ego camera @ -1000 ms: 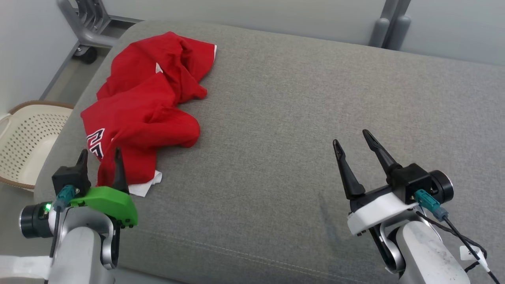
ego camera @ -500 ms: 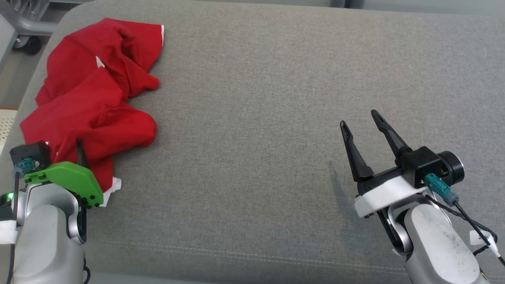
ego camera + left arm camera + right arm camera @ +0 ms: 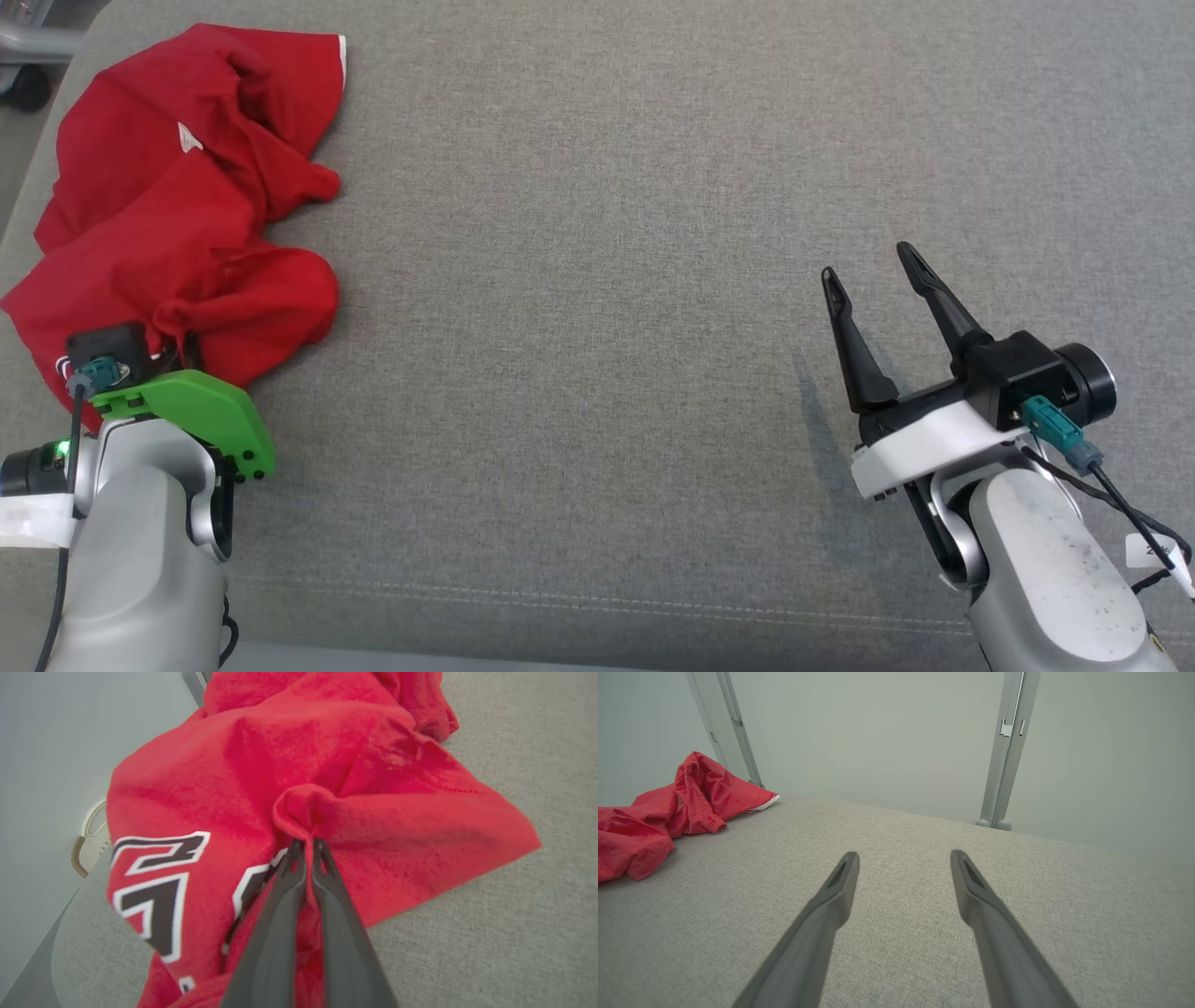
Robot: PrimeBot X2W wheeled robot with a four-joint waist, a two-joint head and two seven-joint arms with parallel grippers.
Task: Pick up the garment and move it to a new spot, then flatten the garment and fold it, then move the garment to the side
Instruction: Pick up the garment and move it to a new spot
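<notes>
A red jersey point(image 3: 187, 215) lies crumpled in a heap at the far left of a grey upholstered cushion point(image 3: 597, 280), close to the cushion's rounded left edge. Black numerals outlined in white show on the part of the cloth nearest the robot, and a strip of white trim shows at the far end of the heap.

The left gripper point(image 3: 173, 355) is at the near edge of the heap. In the left wrist view its jaws are closed together on a raised pinch of the jersey point(image 3: 373, 812), and the red cloth bunches into a small fold right at the left gripper's point(image 3: 306, 844) tips. Beyond the jersey, past the edge of the cushion point(image 3: 514, 928), part of a pale basket rim point(image 3: 77, 856) is visible.

The right gripper point(image 3: 868, 263) is well apart from the jersey, over bare fabric on the right side of the cushion. Its jaws are spread wide and grip nothing. From the right wrist view, the right gripper point(image 3: 903, 855) points across the cushion point(image 3: 691, 933) toward a pale wall with two grey metal posts point(image 3: 1008, 751), and the jersey point(image 3: 640, 826) lies far off to the left.
</notes>
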